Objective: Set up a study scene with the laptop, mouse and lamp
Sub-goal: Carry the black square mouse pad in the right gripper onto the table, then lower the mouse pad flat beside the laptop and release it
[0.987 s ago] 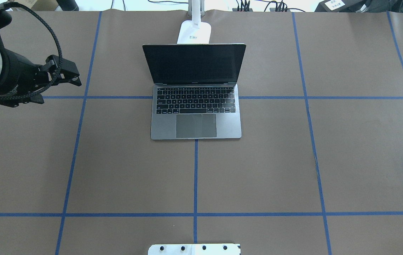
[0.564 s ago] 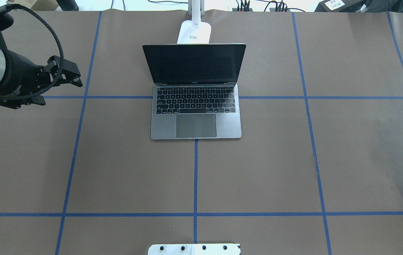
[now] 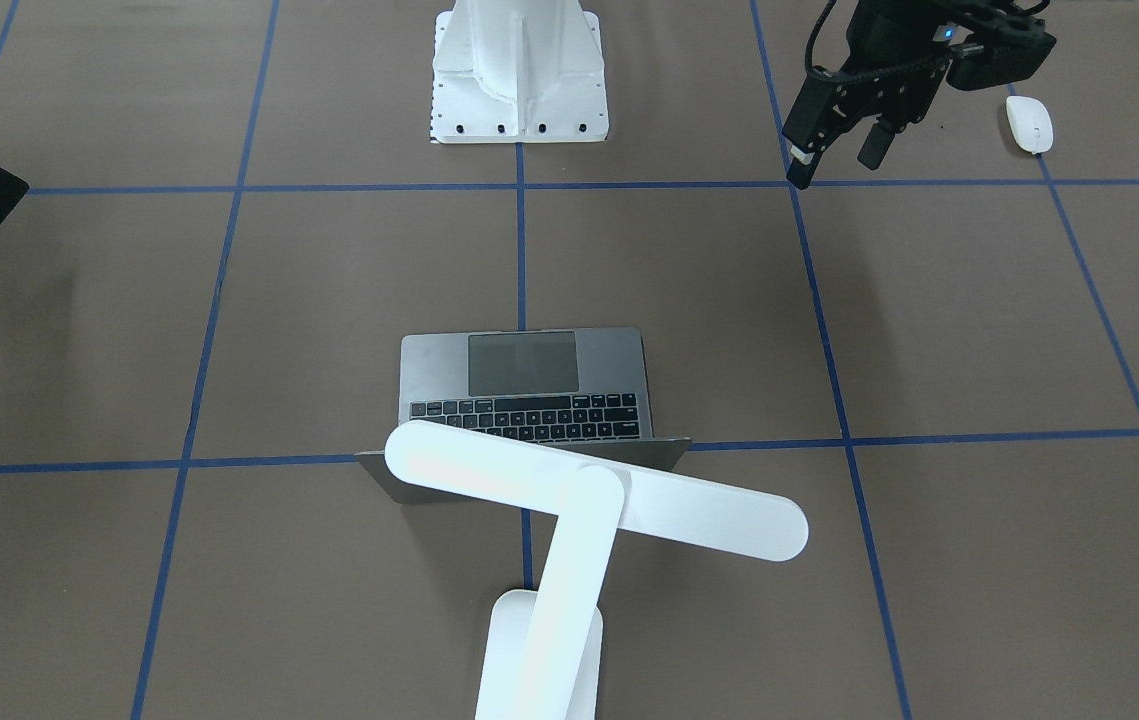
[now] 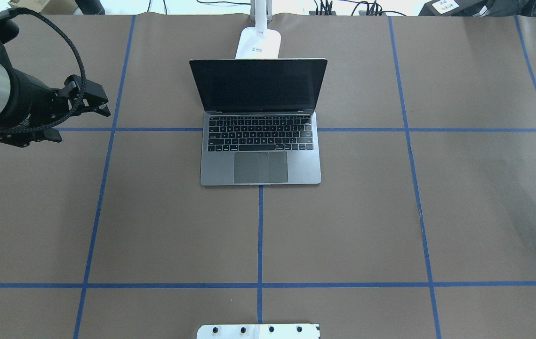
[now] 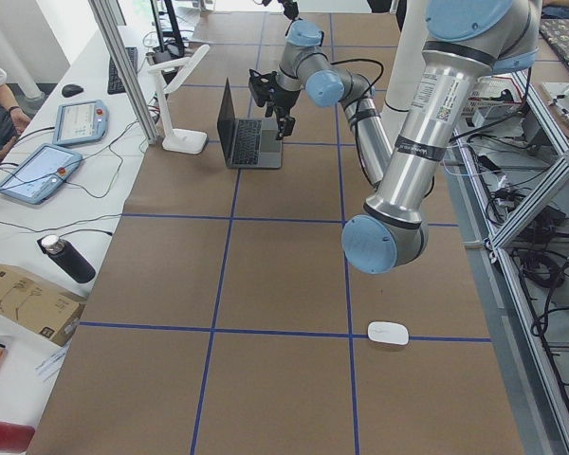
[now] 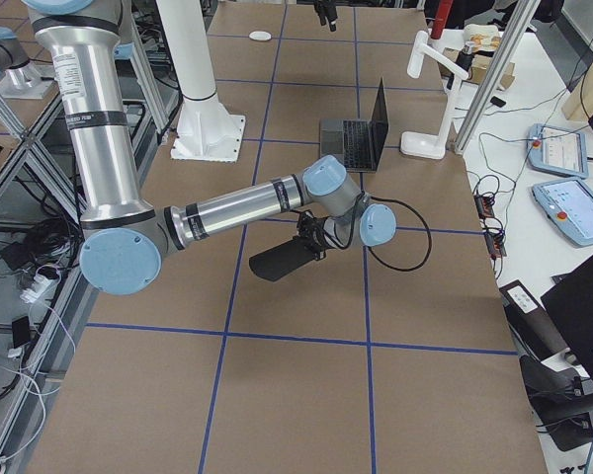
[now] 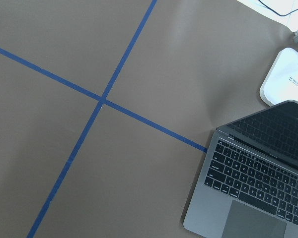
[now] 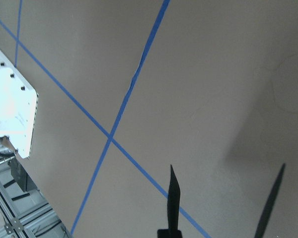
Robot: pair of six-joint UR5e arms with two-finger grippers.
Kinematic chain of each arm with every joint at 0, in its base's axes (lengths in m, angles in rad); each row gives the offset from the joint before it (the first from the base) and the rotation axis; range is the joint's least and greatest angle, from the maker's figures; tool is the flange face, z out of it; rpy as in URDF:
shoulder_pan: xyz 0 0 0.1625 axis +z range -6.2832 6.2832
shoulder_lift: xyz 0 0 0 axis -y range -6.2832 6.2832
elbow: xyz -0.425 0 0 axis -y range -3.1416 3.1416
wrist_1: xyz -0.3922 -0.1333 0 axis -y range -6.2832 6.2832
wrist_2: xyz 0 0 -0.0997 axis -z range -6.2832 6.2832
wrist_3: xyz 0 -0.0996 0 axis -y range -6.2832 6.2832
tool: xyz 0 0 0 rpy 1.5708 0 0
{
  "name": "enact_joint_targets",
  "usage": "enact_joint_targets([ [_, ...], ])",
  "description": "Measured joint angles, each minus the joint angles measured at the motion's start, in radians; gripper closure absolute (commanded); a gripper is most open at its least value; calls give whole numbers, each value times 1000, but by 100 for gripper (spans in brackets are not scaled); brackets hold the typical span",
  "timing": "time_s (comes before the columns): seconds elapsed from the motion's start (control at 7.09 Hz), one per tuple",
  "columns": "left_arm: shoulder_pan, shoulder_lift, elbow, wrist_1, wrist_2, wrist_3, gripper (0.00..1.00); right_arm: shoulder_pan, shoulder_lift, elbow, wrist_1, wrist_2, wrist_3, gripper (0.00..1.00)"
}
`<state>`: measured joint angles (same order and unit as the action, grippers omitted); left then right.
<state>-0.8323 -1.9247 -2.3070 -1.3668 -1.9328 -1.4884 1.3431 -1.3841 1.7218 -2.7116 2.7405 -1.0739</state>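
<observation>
Over at the robot's left end of the brown paper-covered counter [image 4: 343, 226], the left hand [image 3: 837, 158] hovers above a blue tape line [image 4: 155, 129]. Its wrist is tipped so the fingers slant downward, spread apart and holding nothing. The arm folds back from a low elbow and reaches toward the middle of the counter. Beside that wrist lies the small white oval mouse [image 3: 1029, 124], flat on the counter, apart from the fingers and well apart from the other things. Centre stage, the slim grey aluminium laptop [image 4: 260, 141] stands open, screen dark. Right behind its lid sits the white bar-shaped desk lamp [image 3: 709, 515], its long head stretched across above the lid. And on the other side, the right arm's forearm runs out low and level. The right hand [image 6: 306, 247] is clamped on a flat black mat [image 6: 275, 264], which hangs above the counter, well apart from the laptop.
</observation>
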Motion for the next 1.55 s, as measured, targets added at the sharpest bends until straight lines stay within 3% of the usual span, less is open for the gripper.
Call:
enact_joint_targets([
  [0.28, -1, 1, 1, 0, 0, 1, 0, -3, 51, -72, 105, 63, 201, 100],
  [0.71, -3, 0, -10, 0, 0, 1, 0, -77, 143, -253, 383, 137, 487, 100],
  [0.99, -4, 1, -11, 0, 0, 1, 0, -133, 182, -318, 541, 160, 629, 100],
  [1.55, -6, 2, -14, 0, 0, 1, 0, -205, 279, -406, 601, 224, 692, 100],
])
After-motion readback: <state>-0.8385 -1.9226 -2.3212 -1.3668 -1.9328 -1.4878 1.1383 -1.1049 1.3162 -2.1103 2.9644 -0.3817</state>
